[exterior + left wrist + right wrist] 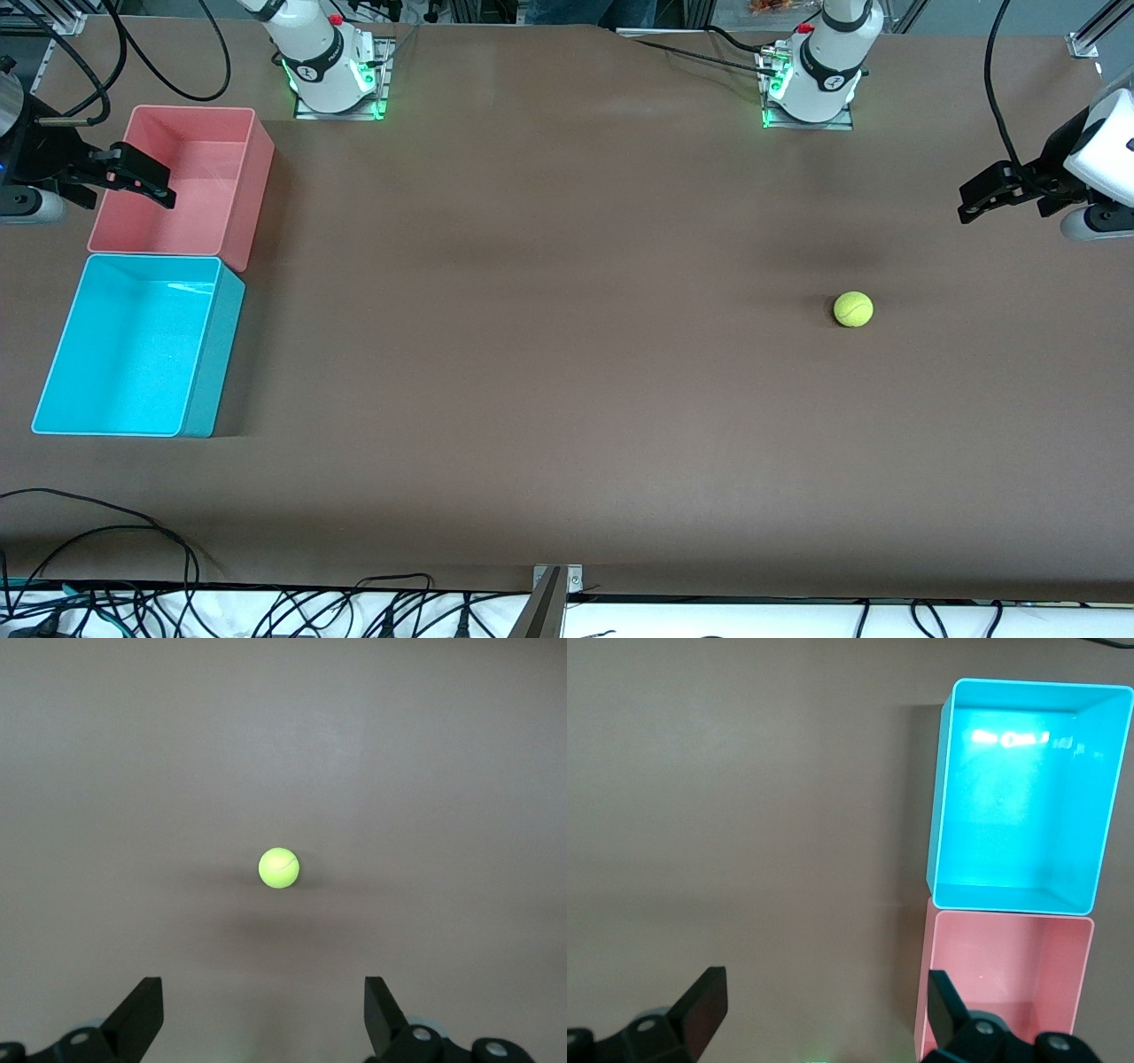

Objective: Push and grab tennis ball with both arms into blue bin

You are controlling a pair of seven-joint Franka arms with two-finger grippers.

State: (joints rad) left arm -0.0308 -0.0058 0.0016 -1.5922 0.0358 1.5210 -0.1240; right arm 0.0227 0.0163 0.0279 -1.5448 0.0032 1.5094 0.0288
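Observation:
The tennis ball [853, 309] lies on the brown table toward the left arm's end; it also shows in the left wrist view [279, 868]. My left gripper [967, 204] is open and empty above the table near that end, apart from the ball; in its wrist view [261, 1010] the ball sits ahead of the spread fingers. The blue bin [213, 354] stands empty at the right arm's end and shows in the right wrist view [939, 815]. My right gripper [158, 184] is open and empty over the pink bin's outer edge, and shows in its wrist view [824, 1005].
The empty pink bin [250, 190] touches the blue bin on the side farther from the front camera; it also shows in the right wrist view [1063, 974]. Black cables [133, 532] and a metal bracket [556, 585] lie along the table's front edge.

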